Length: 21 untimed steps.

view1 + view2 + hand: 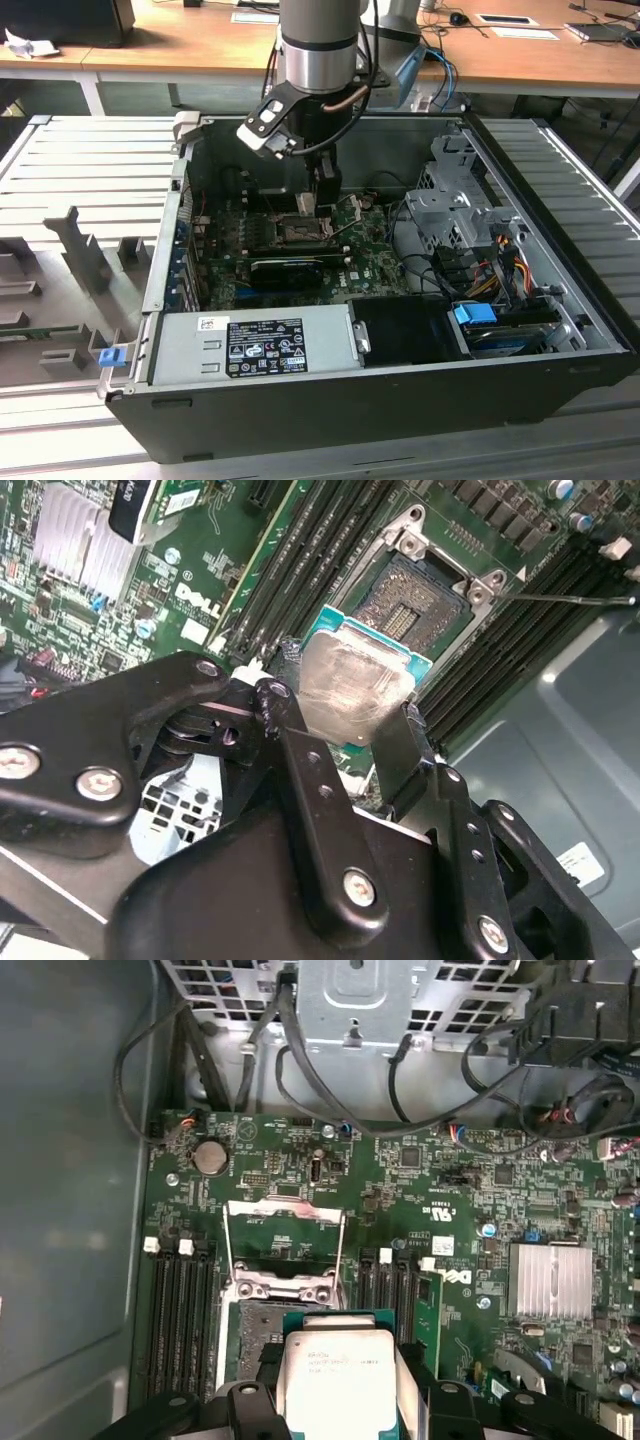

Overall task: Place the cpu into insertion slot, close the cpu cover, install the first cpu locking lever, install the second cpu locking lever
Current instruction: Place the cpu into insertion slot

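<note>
Right now the gripper (pixel 348 730) is clamped on the cpu (pixel 355 680), with black fingers (pixel 300 770) pressing its opposite edges. The chip is held just over the insertion slot (pixel 420 595), not yet seated. The cpu cover (pixel 285 1230) stands swung open along one socket edge, mid-motherboard (pixel 420 1180).

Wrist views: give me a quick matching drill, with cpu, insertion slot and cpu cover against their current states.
Things:
1. cpu
2. insertion slot
3. cpu cover

States:
A. swung open, clear of the recess
B. gripped in the claw
C. uncovered, nothing seated in it

Pairs: 1-B, 2-C, 3-A.
</note>
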### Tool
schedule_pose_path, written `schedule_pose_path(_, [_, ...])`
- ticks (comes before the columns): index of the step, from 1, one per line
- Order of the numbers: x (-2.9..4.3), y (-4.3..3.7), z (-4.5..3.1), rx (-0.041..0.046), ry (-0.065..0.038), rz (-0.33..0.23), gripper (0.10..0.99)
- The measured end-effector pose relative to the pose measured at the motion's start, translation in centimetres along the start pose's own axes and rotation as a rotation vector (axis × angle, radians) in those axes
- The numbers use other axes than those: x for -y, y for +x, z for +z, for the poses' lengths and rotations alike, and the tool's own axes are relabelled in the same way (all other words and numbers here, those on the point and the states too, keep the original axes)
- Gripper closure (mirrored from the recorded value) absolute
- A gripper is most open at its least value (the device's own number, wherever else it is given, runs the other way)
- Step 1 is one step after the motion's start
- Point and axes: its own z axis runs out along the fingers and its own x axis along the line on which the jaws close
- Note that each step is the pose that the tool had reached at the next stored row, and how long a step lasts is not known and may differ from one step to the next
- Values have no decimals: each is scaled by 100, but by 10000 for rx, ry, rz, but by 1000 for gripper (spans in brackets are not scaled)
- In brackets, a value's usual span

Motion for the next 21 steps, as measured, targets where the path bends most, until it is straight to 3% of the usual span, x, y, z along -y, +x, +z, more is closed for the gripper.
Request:
schedule_pose_path(10, [1, 0, 30, 86, 0, 654, 561])
schedule_pose_path(13, [-1, -1, 51, 197, 1, 897, 561])
schedule_pose_path(16, [3, 0, 102, 208, 1, 1014, 561])
schedule_pose_path(21, [11, 8, 202, 156, 4, 296, 561])
